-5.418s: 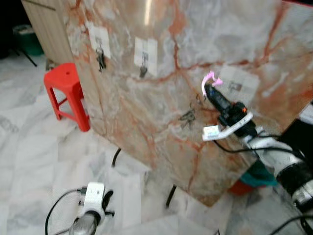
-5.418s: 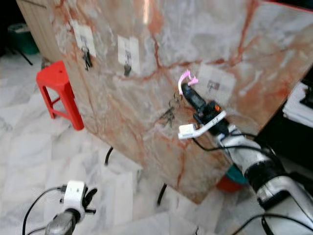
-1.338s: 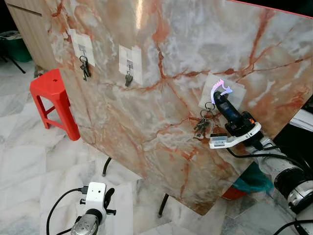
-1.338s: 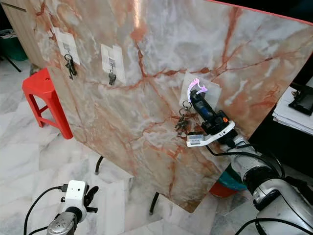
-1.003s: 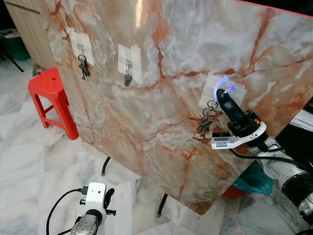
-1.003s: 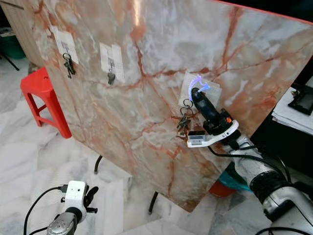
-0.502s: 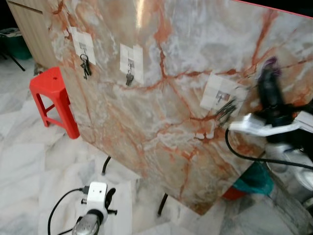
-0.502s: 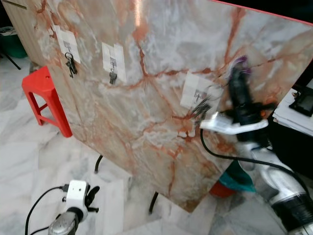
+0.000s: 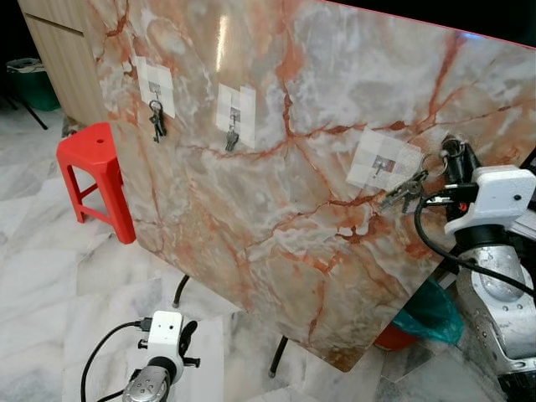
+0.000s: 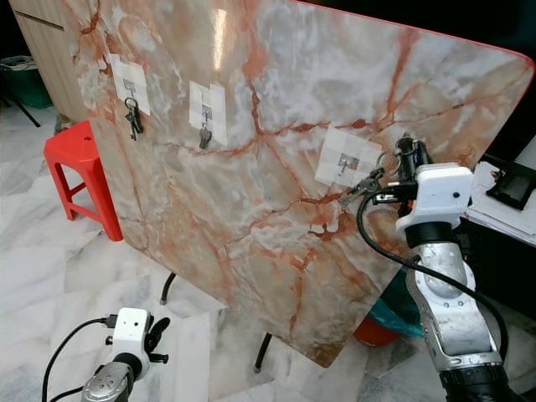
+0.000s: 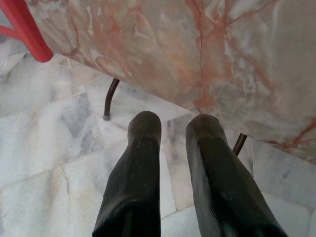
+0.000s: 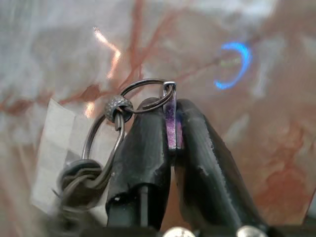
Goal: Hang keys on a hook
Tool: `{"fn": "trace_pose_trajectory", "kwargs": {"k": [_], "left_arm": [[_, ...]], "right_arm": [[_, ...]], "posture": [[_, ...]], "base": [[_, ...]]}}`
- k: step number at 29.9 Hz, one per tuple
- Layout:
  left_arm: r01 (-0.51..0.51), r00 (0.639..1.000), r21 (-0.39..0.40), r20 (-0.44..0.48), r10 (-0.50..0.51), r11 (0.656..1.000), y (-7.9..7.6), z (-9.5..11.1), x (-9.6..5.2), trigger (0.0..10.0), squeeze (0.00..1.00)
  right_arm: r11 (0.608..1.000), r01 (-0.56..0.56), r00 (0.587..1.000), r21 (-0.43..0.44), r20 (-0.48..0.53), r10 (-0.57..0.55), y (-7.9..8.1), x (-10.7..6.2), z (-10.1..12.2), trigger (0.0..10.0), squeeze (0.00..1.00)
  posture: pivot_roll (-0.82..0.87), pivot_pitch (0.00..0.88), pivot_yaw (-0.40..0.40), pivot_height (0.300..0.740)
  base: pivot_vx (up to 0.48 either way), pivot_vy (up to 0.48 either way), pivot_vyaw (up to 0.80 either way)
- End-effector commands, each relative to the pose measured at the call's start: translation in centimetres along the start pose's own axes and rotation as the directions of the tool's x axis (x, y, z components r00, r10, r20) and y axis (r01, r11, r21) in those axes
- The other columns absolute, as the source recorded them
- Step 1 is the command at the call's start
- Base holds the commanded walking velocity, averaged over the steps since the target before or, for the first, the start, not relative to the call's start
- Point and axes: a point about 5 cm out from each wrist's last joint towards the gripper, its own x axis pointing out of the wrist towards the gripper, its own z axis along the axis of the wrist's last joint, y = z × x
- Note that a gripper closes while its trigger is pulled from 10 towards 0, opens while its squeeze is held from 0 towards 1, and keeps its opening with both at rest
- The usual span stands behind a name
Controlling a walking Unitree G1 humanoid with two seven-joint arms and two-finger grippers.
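The right gripper (image 12: 173, 131) has its jaws clamped on a purple tag threaded on the key ring (image 12: 143, 94), keys (image 9: 402, 191) dangling just beside the rightmost hook (image 9: 383, 164) on the marble panel (image 9: 276, 209). Best to steady the swinging ring, then slip it over the hook tip. The left gripper (image 11: 170, 148) hangs idle, jaws parted.

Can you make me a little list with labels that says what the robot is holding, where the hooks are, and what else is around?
holding: right gripper shut on the keys
board: marble board, tilted
free hook: right hook, keys just beside it, not hung yet
other hooks: left hook and middle hook, each with keys hanging
left gripper: low over the floor, holding nothing
nearby: red stool left of the board
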Motion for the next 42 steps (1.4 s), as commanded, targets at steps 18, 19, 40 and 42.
{"fn": "trace_pose_trajectory", "kwargs": {"k": [18, 19, 40, 42], "left_arm": [[0.007, 1.000, -0.012, -0.007, -0.007, 1.000, -0.3, -0.4, -0.2, 10.0, 0.00], [0.007, 1.000, -0.012, -0.007, -0.007, 1.000, -0.3, -0.4, -0.2, 10.0, 0.00], [0.012, 1.000, -0.023, 0.001, -0.012, 1.000, -0.6, -0.2, -0.1, 10.0, 0.00], [0.010, 1.000, -0.024, 0.002, -0.010, 1.000, -0.5, -0.2, -0.1, 10.0, 0.00]], "right_arm": [[0.650, -0.194, 0.965, 0.734, 0.025, 0.260, -0.9, -4.2, -0.8, 10.0, 0.00], [0.636, -0.200, 0.963, 0.745, 0.029, 0.269, -1.0, -4.4, -0.9, 10.0, 0.00], [0.407, -0.303, 0.874, 0.862, 0.080, 0.480, 3.7, -3.9, -5.4, 10.0, 0.00], [0.400, -0.311, 0.874, 0.862, 0.094, 0.477, 4.0, -3.4, -5.6, 10.0, 0.00]], "posture": [[0.05, 0.062, -0.108, 0.740], [0.05, 0.062, -0.108, 0.740], [0.06, 0.057, -0.113, 0.740], [0.07, 0.054, -0.113, 0.740]], "base": [[0.000, 0.000, 0.00], [0.000, 0.000, 0.00], [0.000, 0.000, 0.00], [0.000, 0.000, 0.00]]}}
